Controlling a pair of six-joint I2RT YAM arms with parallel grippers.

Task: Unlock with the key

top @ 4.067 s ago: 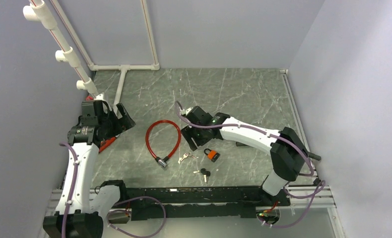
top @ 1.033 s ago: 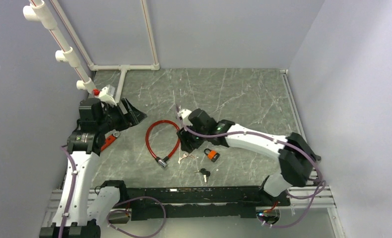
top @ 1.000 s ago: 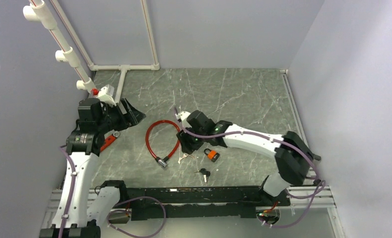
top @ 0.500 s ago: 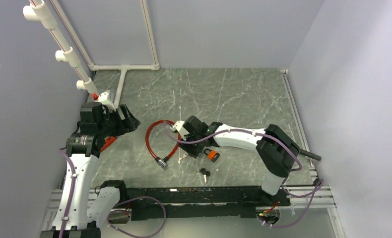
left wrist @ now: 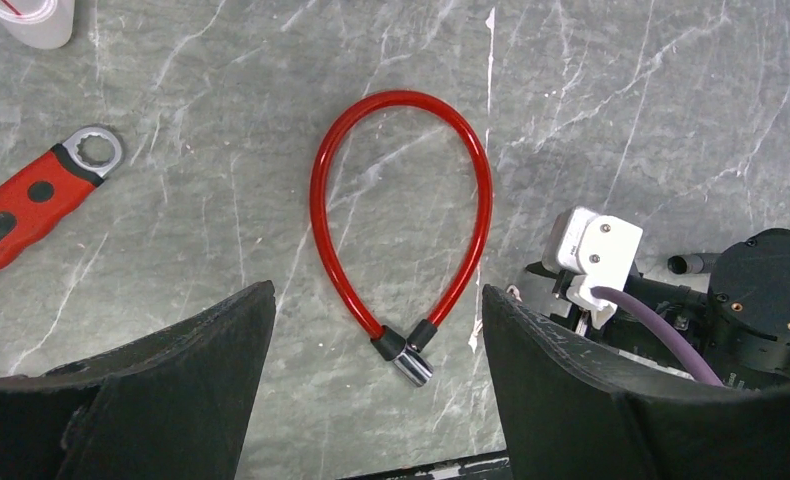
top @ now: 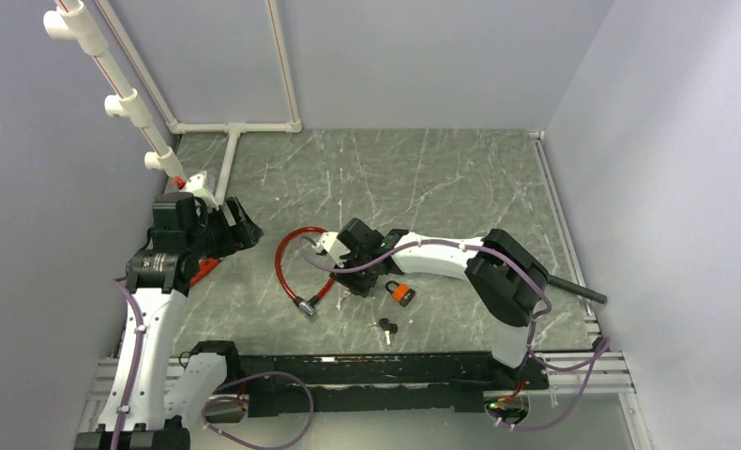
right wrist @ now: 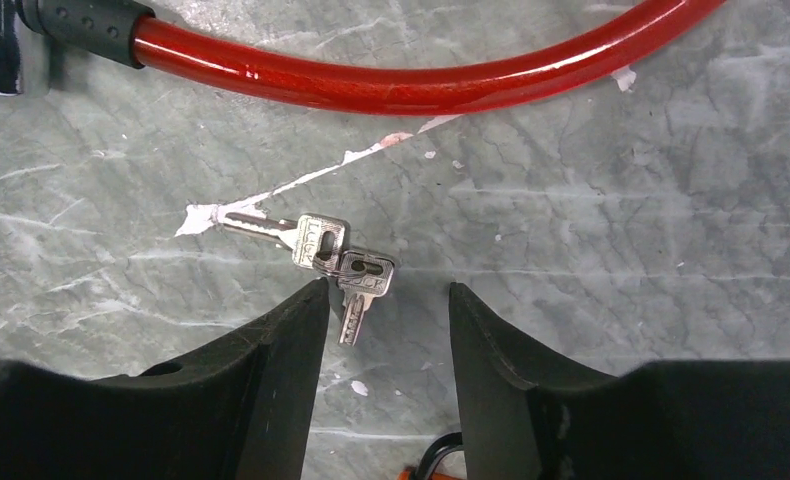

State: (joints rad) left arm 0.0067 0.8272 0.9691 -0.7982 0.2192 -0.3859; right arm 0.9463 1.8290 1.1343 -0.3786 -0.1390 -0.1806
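Right gripper (right wrist: 386,292) is sitting low over the table (top: 442,178), jaws apart, not clamping anything. Its fingers (right wrist: 281,380) are straddling the keys (right wrist: 326,248): two silver ones on a shared ring, lying flat. One blade is pointing away across a white scuff. The other is poking into the gap between the tips. One tip is sitting just beside the key heads; can't tell if it's touching.

Keys are lying mid-table, just right of the cable lock (left wrist: 316,190) and apart from it. The padlock (top: 401,292) is sitting near them on the right. It's orange and lying flat, black shackle pointing far-left. Black key (top: 386,327) is lying nearer the bases, apart from padlock and keys.

Cable lock is lying as a red loop arching toward the far side. Both ends are meeting at a black collar and silver barrel (left wrist: 411,368) at the near end. Left wrist view is showing the right arm's white mount just right of the loop, not touching it.

Left gripper (top: 240,223) is hanging above the left side of the table, jaws wide apart, holding nothing, camera looking down on the loop. Wrench (left wrist: 31,195), red and black, is lying left of the loop, well apart. White pipes (top: 128,103) are running along the far-left corner.
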